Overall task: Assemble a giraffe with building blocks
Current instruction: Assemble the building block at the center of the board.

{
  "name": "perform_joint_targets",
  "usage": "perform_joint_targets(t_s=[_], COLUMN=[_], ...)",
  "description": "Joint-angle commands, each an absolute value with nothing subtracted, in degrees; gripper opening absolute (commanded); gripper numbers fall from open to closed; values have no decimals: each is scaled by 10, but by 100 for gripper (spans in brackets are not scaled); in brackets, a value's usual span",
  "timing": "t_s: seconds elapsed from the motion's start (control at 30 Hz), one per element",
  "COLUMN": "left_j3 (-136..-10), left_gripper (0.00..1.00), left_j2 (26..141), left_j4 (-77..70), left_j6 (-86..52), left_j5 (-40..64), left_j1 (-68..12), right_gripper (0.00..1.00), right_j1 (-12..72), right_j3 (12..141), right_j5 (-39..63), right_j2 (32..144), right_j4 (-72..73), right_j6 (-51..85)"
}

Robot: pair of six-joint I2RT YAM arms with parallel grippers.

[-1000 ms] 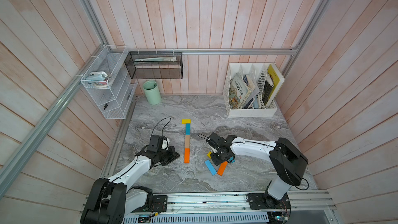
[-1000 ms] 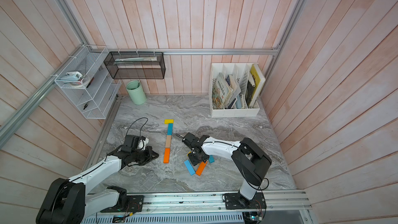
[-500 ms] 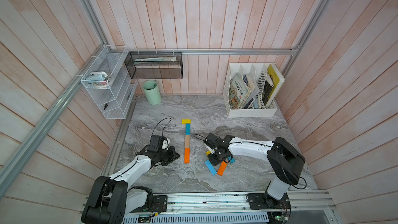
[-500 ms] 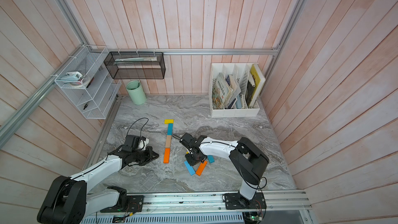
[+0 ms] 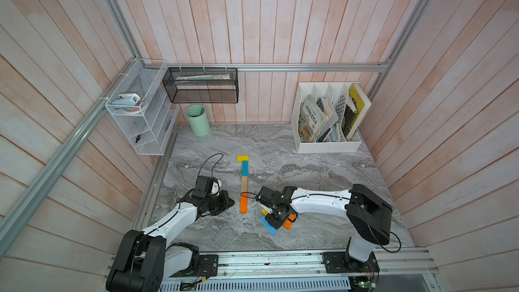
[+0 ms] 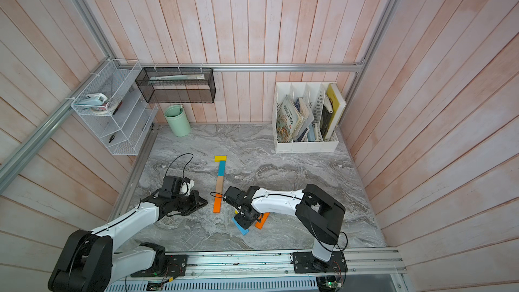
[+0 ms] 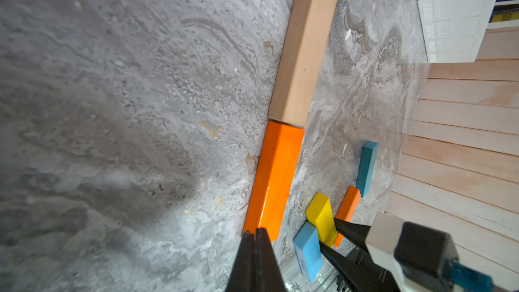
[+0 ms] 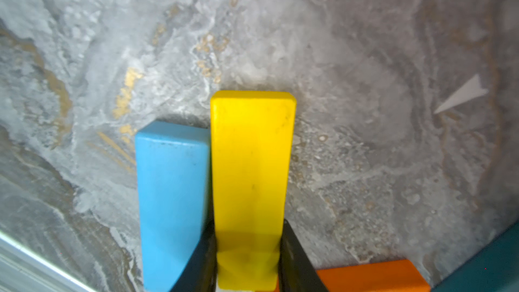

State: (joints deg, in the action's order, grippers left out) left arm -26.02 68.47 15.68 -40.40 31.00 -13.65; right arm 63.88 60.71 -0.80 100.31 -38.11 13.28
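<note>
Right hand: grips yellow block, near orange neck block. Left hand: closed, empty, at its end.

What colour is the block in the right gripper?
Yellow. The block shows best in the right wrist view.

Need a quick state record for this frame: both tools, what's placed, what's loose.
left tool: shut, empty, tips at the near end of the orange neck block; contact unclear
right tool: shut on yellow block, alongside the light blue block
placed line: yellow head block crosswise, then teal neck block, tan block, orange neck block, end to end
loose on table: light blue block, loose orange block, loose teal block
not yet built: body, legs
</note>
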Motion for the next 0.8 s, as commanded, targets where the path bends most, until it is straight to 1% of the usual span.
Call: perform_joint_targets(t_s=[0.0,0.1,0.2,0.27,0.3,0.4,0.47,0.57,0.6,0.7,0.77], left_j3=[-274,-288,-304,-310,-312,-314,-315,-315,-316,-317,-317], left_gripper=[0,0,0,0,0,0,0,0,0,0,0], left_j2=[690,696,700,700,700,703,702,704,705,707,709], left_j4=[164,168,179,183,184,186,185,185,185,180,176], left_j6=[-386,-377,-365,-361,-359,-356,-356,-354,-353,-354,-355], left_j5=[300,305,308,309,311,316,318,321,323,327,328], left_j1=[-128,-114,-99,-92,-87,-78,-76,-72,-71,-67,-67], right_gripper=[26,25,22,18,13,16,17,18,16,13,13], right_j1=[642,642,641,636,629,608,597,598,597,549,539], right_j3=[621,628,629,626,625,627,606,547,529,534,533], right_j5=[-34,-81,-154,-166,-137,-64,-39,49,69,160,153], right_j2=[982,972,968,959,951,910,875,803,775,747,756], right_j4=[-372,-359,-354,-341,-335,-328,-307,-305,-295,-312,-325], right_j6=[84,48,-11,-59,-87,-142,-182,-350,-373,-376,-381])
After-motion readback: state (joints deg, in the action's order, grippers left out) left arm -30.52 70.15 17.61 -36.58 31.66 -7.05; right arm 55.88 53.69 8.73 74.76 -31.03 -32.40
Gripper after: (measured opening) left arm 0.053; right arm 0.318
